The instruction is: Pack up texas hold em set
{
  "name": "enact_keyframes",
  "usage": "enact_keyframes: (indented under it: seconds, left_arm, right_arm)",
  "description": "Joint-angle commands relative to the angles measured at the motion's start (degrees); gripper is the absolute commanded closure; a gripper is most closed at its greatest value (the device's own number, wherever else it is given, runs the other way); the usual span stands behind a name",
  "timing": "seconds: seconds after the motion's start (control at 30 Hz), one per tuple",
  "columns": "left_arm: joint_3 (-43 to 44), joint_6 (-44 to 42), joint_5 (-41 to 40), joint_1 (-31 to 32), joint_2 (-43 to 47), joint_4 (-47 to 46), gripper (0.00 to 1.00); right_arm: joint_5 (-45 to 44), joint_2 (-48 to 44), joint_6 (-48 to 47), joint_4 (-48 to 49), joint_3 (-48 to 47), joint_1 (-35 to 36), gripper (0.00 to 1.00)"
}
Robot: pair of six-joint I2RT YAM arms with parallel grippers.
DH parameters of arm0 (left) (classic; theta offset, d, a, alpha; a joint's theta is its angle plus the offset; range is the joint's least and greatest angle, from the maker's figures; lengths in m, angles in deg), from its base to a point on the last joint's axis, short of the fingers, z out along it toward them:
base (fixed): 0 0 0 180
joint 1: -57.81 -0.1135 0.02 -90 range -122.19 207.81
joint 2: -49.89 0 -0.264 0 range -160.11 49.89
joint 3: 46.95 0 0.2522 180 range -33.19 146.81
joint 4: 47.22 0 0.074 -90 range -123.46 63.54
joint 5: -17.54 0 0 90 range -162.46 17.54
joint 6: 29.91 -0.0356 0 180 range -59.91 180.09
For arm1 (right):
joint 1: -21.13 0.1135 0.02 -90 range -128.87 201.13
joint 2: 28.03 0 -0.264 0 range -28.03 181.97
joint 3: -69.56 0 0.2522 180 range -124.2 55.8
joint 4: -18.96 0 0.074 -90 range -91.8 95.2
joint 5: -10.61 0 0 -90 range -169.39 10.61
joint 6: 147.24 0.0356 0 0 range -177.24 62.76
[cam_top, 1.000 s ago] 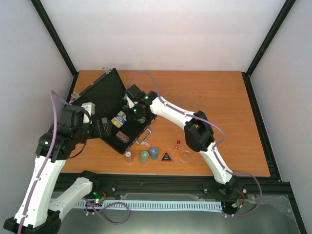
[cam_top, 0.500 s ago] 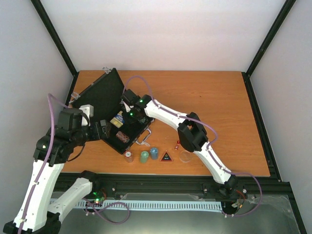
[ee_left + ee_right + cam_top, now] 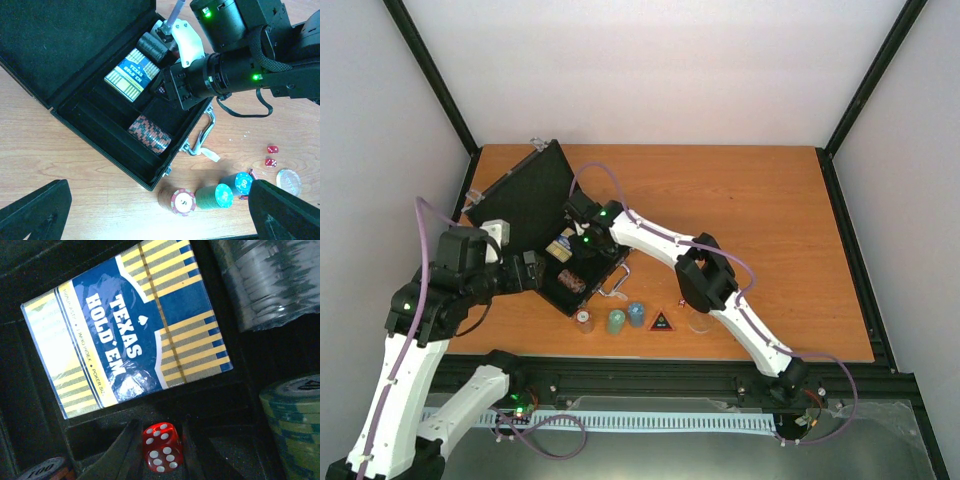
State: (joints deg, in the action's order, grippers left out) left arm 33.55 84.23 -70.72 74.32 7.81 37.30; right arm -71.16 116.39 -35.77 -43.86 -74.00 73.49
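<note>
From above, your open case [image 3: 525, 195] sits at the left rear of the table [image 3: 770, 200], its lid raised toward the left wall. There is broad bare wood to its right. The right gripper [image 3: 578, 240] is down inside the tray. That arm crosses just behind the front row of chip stacks [image 3: 616, 321], black triangle [image 3: 661, 321] and clear disc [image 3: 700, 320]. The left gripper [image 3: 535, 272] sits just beside the case's near-left edge.

In the left wrist view, your left fingers [image 3: 35, 212] are spread wide with nothing between them, above the wood in front of the case. The right arm's wrist covers the tray's right end, beside the handle [image 3: 202, 142]. Two red dice [image 3: 270, 162] lie on the table near the disc, apart from the case.

In the right wrist view, the jaws are clamped on a red die [image 3: 160, 447] just below the card deck [image 3: 130, 350]. Tray walls are close by, and a green chip stack [image 3: 295, 420] crowds the right.
</note>
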Motion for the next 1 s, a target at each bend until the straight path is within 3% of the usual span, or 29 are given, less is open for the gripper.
enact_keyframes:
  seconds: [0.0,0.23,0.43,0.83,0.97]
  left_arm:
    - [0.7,-1.6,-0.5,0.3,0.4,1.3,0.00]
    - [1.1,-2.4,-0.7,0.3,-0.1,1.4,0.00]
    - [0.9,-2.4,-0.7,0.3,0.0,1.2,0.00]
    - [0.8,-2.1,-0.7,0.3,0.2,0.4,0.00]
    - [0.4,-2.2,-0.8,0.3,0.1,0.0,0.00]
  right_arm:
    - [-2.1,2.1,0.8,0.2,-1.8,0.7,0.93]
    - [-3.0,2.2,0.0,-0.6,-3.1,0.8,0.71]
    - [-2.6,0.5,-1.1,-0.4,-3.2,0.8,0.65]
    - [-5.6,-7.4,-3.0,-3.0,-3.1,1.3,0.63]
    - [-9.8,-11.7,-3.5,-6.6,-0.1,1.7,0.47]
